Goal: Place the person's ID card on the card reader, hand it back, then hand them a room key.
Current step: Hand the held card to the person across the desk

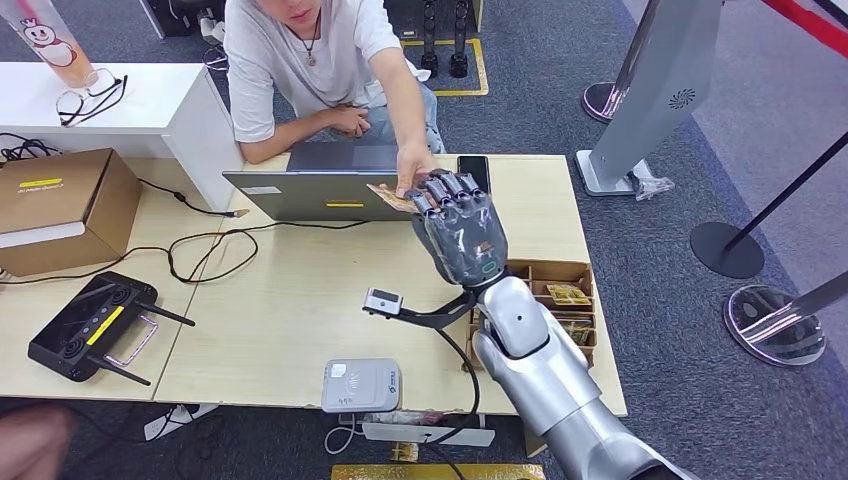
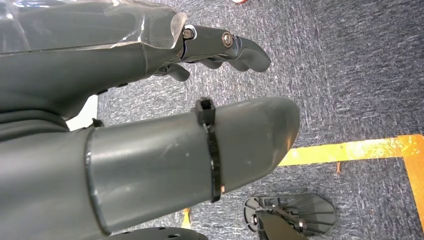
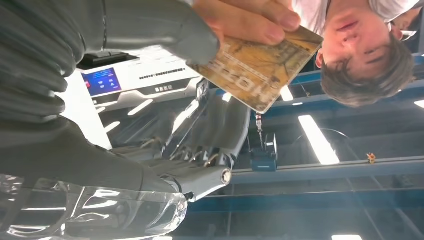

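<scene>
Wooden box (image 1: 585, 272) w/ gold cards (image 1: 567, 294); right hand (image 1: 462, 232) beside.

silver right arm (image 1: 545, 365) – dark grey right hand (image 1: 460, 225) | black cable – clear palm cover

The right arm (image 1: 545, 375) reaches forward and up over the desk (image 1: 300, 300), silver forearm rising from the near edge toward the far side; its right hand (image 1: 458, 225) is raised above the far part of the desk, back of the hand toward the head camera, dark fingers (image 1: 447, 187) pointing away toward the person; in the right wrist view the thick grey thumb (image 3: 165, 30) lies against the card (image 3: 260, 67), touching it from one side, while the person's fingers also pinch it; the left hand (image 2: 150, 110) hangs low beside the desk, above the carpet, thumb extended, fingers (image 2: 235, 47) loosely curled, holding nothing.
</scene>
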